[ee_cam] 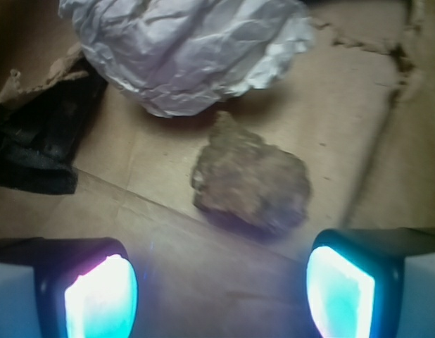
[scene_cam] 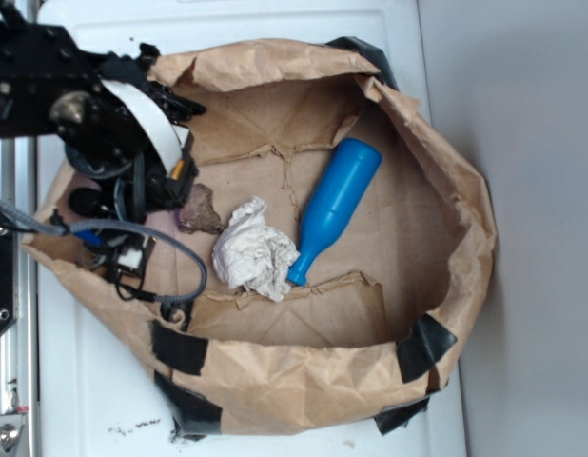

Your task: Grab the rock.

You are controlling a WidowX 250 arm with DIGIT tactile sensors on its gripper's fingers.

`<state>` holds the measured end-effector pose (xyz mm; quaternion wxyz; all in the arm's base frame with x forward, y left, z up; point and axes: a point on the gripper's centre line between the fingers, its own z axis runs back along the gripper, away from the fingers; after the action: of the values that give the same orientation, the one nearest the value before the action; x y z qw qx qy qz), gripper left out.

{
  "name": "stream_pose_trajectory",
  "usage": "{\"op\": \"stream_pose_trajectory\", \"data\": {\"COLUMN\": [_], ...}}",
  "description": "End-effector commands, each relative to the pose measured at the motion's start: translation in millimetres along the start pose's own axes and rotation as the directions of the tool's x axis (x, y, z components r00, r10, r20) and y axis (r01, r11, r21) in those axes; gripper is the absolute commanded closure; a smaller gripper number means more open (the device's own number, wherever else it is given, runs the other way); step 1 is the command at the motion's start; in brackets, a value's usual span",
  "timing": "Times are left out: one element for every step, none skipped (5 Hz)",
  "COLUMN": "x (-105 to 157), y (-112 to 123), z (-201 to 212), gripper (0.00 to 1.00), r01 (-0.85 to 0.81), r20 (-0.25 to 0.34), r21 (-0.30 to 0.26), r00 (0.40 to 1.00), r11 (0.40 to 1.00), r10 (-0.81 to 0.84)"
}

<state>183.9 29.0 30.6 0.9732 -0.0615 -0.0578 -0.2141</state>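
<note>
The rock (ee_cam: 249, 182) sat on the floor of the bag (scene_cam: 437, 362), just beside the paper wad (ee_cam: 182, 49). The blue bottle (scene_cam: 334, 209) lay on the far side of the wad from the rock. The gripper (ee_cam: 217, 289) hung close to the rock, a little back from it. Its jaws were spread wide and held nothing. The rock was not between the fingers (ee_cam: 101, 296) yet. So the grab was not done, I think. The gripper needed to go forward and down around the rock, then squeeze and lift.
</note>
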Motion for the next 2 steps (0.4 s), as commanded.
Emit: {"op": "stream_pose_trajectory", "data": {"x": [6.9, 15.5], "y": [5.0, 10.4], "z": [4.9, 6.2], "gripper": [0.00, 0.00], "r01": [0.006, -0.001], "r20": [0.011, 0.013], "r21": [0.020, 0.016], "r00": [1.000, 1.000], "r11": [1.000, 1.000], "r10": [-0.007, 0.001]}}
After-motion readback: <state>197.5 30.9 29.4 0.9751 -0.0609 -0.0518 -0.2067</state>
